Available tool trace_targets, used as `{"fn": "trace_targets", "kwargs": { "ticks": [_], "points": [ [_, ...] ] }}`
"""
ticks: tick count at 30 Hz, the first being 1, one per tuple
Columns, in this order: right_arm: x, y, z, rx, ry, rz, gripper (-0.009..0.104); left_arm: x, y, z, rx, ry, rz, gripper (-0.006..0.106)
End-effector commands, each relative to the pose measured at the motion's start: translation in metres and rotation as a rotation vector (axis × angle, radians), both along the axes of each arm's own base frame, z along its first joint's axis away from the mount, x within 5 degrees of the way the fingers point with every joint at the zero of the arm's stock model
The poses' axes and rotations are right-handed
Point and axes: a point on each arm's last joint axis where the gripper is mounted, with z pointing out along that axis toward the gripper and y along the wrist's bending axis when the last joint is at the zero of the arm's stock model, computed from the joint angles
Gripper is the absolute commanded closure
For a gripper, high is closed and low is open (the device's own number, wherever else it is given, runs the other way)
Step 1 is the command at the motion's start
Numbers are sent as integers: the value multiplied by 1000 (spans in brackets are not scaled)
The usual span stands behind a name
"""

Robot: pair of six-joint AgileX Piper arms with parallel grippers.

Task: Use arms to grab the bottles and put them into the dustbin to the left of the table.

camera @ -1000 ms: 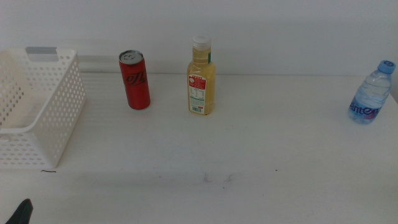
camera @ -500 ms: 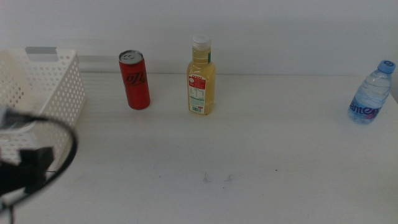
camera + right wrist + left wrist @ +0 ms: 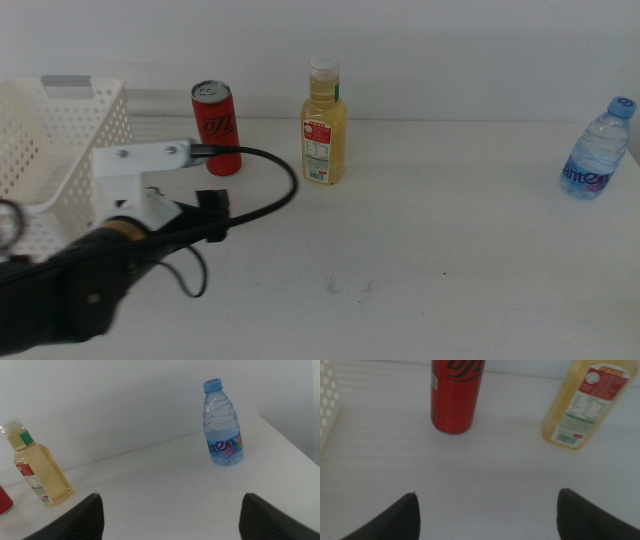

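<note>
Middle view shows the red soda can (image 3: 217, 129) standing upright at the back of the white desk (image 3: 420, 250), with the yellow juice bottle (image 3: 325, 124) upright just to its right and apart from it. The small clear water bottle (image 3: 593, 150) stands well apart from both, near the desk's right edge. The white perforated dustbin (image 3: 70, 175) sits at the left end of the desk, near the can. The left arm (image 3: 110, 270) reaches in from the lower left, in front of the dustbin; its left gripper (image 3: 485, 520) has its jaws spread wide and empty, facing the can and the juice bottle. The right gripper (image 3: 170, 520) waits off to the side, jaws also wide, holding nothing.
</note>
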Motion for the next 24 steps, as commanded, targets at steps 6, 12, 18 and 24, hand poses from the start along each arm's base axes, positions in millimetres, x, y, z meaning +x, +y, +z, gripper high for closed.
{"fn": "trace_targets", "kwargs": {
  "ticks": [6, 12, 18, 24],
  "points": [
    [0, -1, 0, -16, -15, -9, 16, 42, -16, -26, 55, -106, 74, 7],
    [0, -1, 0, -16, -15, -9, 16, 75, -15, -40, 153, -249, 136, 7],
    [0, -1, 0, -16, -15, -9, 16, 118, -19, -61, 205, -247, 146, 7],
    [0, -1, 0, -16, -15, -9, 16, 156, -21, -79, 253, -271, 159, 7]
  ]
}}
